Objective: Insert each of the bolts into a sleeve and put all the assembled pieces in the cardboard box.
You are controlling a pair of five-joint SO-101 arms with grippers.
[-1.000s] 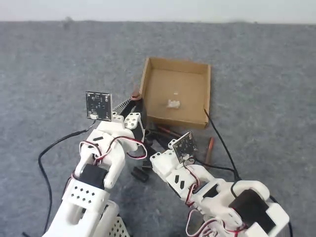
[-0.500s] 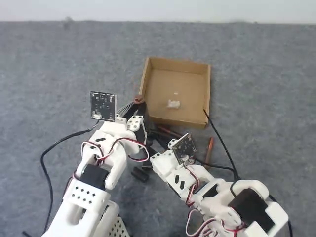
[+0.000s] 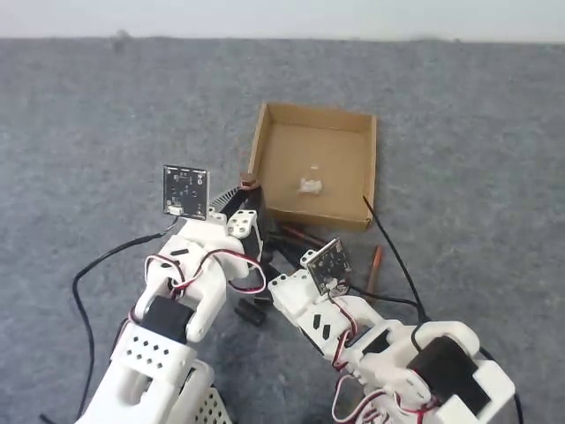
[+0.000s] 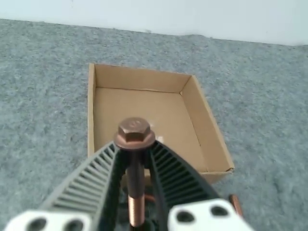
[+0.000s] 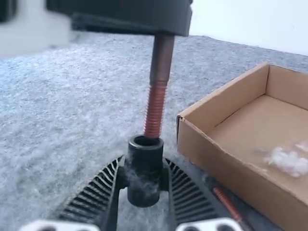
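My left gripper [image 4: 134,147] is shut on a copper bolt [image 4: 135,134], held upright with its hex head on top. In the high view this gripper [image 3: 246,196] hangs just off the near left corner of the cardboard box [image 3: 259,146]. My right gripper [image 5: 144,179] is shut on a black sleeve [image 5: 144,166], held upright directly below. The bolt's threaded tip [image 5: 154,118] is at the sleeve's mouth, just entering it. The box [image 5: 216,149] holds only a bit of white fluff [image 3: 309,186].
Two loose copper bolts [image 3: 300,234] [image 3: 376,263] lie on the grey carpet in front of the box. A spare black sleeve [image 3: 250,311] lies between the two arms. A black cable [image 3: 393,247] runs past the box's near right corner.
The left arm has shifted a little right and toward the right gripper, carrying the bolt over the sleeve. The right arm has stayed put.
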